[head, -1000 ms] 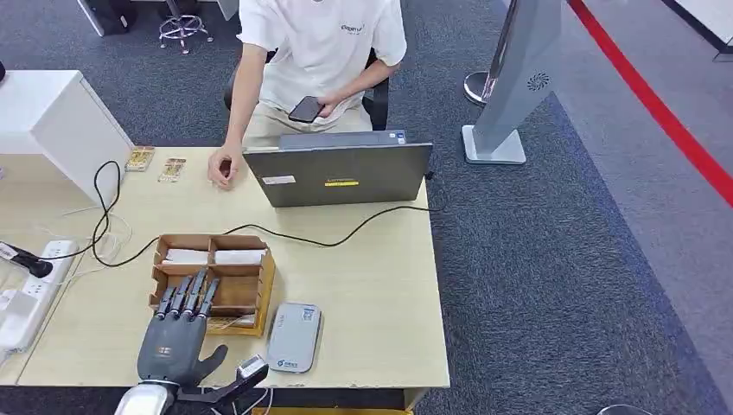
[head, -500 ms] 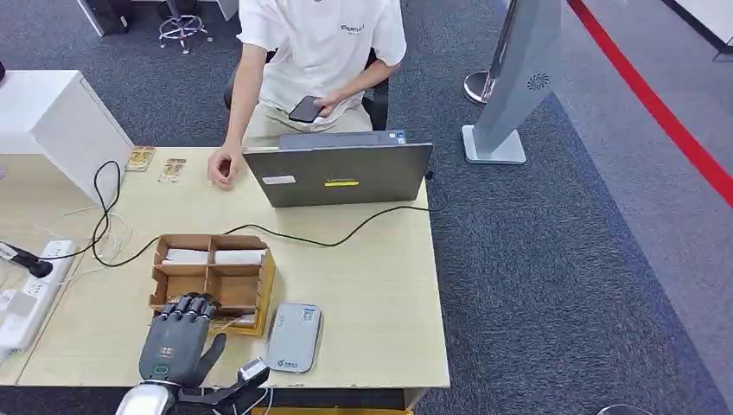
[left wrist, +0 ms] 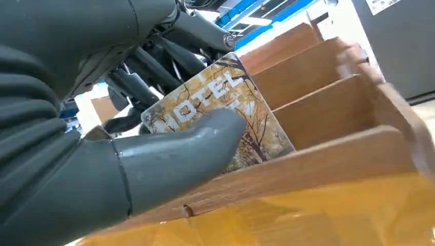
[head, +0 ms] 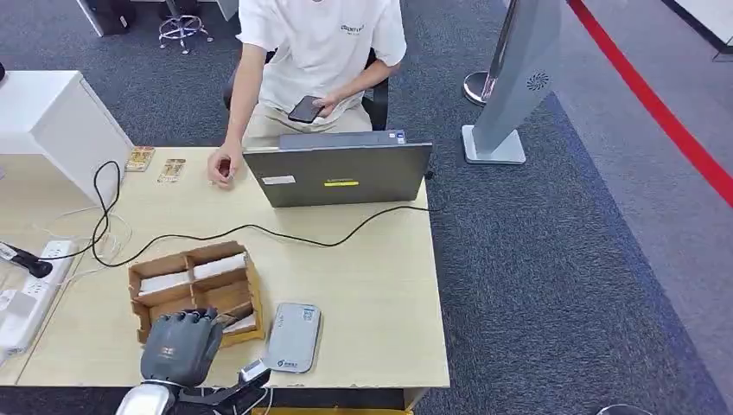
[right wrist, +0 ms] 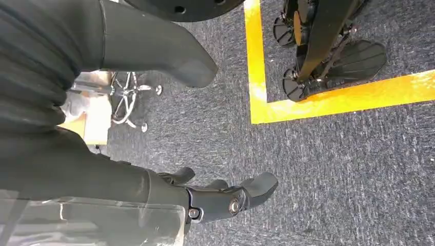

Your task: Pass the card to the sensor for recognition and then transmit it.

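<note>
The card (left wrist: 220, 110) is pinched between the left hand's (head: 180, 343) thumb and fingers inside the wooden box's (head: 147, 275) near compartment on the bench (head: 380, 285). The right hand (right wrist: 154, 123) hangs over carpet, fingers apart, empty.

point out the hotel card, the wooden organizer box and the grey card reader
hotel card (left wrist: 225, 97), left wrist view, printed face.
wooden organizer box (head: 177, 263), head view, middle divider.
grey card reader (head: 292, 337), head view, top face.
</note>
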Robot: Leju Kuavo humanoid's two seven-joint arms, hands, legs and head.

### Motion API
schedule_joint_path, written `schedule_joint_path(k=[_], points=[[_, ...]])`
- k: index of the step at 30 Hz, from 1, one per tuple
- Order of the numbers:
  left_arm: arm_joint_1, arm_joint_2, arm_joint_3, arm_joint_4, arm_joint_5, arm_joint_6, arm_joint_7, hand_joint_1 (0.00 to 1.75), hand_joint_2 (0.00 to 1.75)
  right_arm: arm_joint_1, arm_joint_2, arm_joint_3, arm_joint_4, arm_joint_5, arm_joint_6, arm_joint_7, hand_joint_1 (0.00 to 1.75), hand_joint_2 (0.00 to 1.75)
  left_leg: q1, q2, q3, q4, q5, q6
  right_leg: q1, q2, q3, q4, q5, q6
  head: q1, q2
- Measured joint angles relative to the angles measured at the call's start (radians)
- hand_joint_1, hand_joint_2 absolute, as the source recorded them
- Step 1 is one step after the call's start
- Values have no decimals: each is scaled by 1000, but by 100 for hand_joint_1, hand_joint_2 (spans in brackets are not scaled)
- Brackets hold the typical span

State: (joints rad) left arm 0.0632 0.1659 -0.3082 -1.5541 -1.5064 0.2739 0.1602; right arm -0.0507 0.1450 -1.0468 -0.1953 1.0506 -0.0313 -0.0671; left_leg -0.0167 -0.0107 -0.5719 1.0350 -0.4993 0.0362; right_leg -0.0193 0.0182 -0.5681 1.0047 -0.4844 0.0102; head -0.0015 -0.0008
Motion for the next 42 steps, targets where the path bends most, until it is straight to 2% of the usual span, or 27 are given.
schedule_joint_path(k=[16, 18, 20, 22, 25, 30, 33, 37, 39, 42], points=[[0, 0, 0, 0, 5, 3, 0, 175, 175, 0, 0, 0, 0, 8, 0, 2, 0, 175, 0, 0, 0, 0, 0, 0, 0, 0, 0, 0, 0, 0, 0, 0], [-2, 3, 0, -11, 3, -28, 0, 175, 175, 0, 0, 0, 0, 9, -2, 2, 0, 175, 0, 0, 0, 0, 0, 0, 0, 0, 0, 0, 0, 0, 0, 0], [-30, 44, -7, -73, 18, -102, -3, 175, 175, 0, 0, 0, 0, 11, -3, 1, 0, 175, 0, 0, 0, 0, 0, 0, 0, 0, 0, 0, 0, 0, 0, 0], [-57, 76, -17, -113, 34, -130, -10, 175, 175, 0, 0, -2, 0, 12, -4, 2, 0, 175, 0, 0, 0, 0, 0, 0, 0, 0, 0, 0, 0, 0, 0, 0], [-91, 115, -32, -166, 48, -154, -18, 175, 175, 0, 0, -8, 0, 11, -5, 2, 0, 175, 1, 0, 0, 0, 0, 0, 0, 0, 0, 0, 0, 0, 0, 0], [-159, 211, -63, -295, 90, -195, -35, 175, 175, 0, 4, -25, 0, 9, -12, 11, 0, 175, 1, 0, 0, 0, 1, 0, 1, 0, 0, 0, 0, 0, 0, 0], [-209, 253, -73, -362, 107, -223, -40, 175, 175, 0, 7, -28, 0, 9, -14, 15, 0, 175, 1, 0, 0, 0, 1, 0, 0, 0, 0, 0, 0, 0, 0, 0], [-249, 280, -85, -411, 115, -233, -39, 175, 175, 1, 11, -34, 0, 13, -15, 15, 0, 175, 1, 0, 0, 0, 1, 0, 0, 0, 0, 0, 0, 0, 0, 0], [-285, 279, -91, -409, 118, -240, -21, 175, 175, 0, 11, -34, 0, 29, -13, 15, 0, 175, 0, -1, 0, 0, 1, 0, 0, 0, -1, 0, 0, 0, 0, 0], [-400, 226, -97, -318, 98, -215, 24, 175, 175, -4, 11, -27, 0, 78, 2, 16, 0, 175, 0, -4, 0, 1, 2, 1, 0, -5, 1, 0, 1, 0, 0, 0]])
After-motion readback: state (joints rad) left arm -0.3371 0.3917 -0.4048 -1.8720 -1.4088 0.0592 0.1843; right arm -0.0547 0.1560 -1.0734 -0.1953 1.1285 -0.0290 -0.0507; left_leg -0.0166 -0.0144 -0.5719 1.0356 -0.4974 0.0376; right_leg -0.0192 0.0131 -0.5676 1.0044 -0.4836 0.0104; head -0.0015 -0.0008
